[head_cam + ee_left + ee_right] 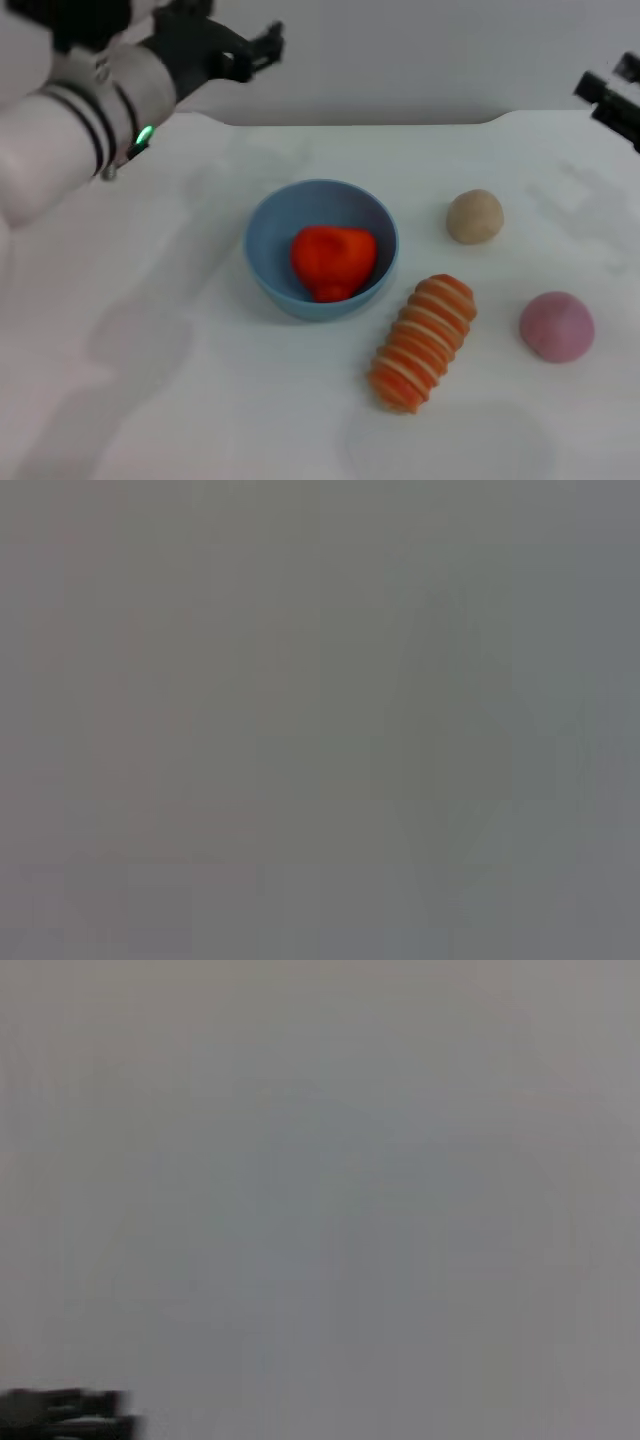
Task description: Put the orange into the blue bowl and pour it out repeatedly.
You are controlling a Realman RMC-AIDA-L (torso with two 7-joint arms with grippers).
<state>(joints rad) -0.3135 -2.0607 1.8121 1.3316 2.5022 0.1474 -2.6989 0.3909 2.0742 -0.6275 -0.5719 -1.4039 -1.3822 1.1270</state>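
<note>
Near the middle of the white tabletop (200, 400), seen from the head, the red-orange soft toy orange (333, 261) sits inside the light blue round plastic bowl (268, 262). Toward the right edge lie an orange-and-cream striped oblong piece (423, 343), a tan ball (474, 216) and a pink ball (557, 325). The left gripper (262, 48) hangs over the far left corner, the right gripper (607, 95) over the far right corner — whether either is wide or narrow I cannot tell. The left wrist view shows only blank grey, the right one grey with a bit of the dark gripper at the lower left.

Pouring risks the orange rolling into the striped piece just beside the bowl — or the smooth rim slipping in a shallow pinch.
</note>
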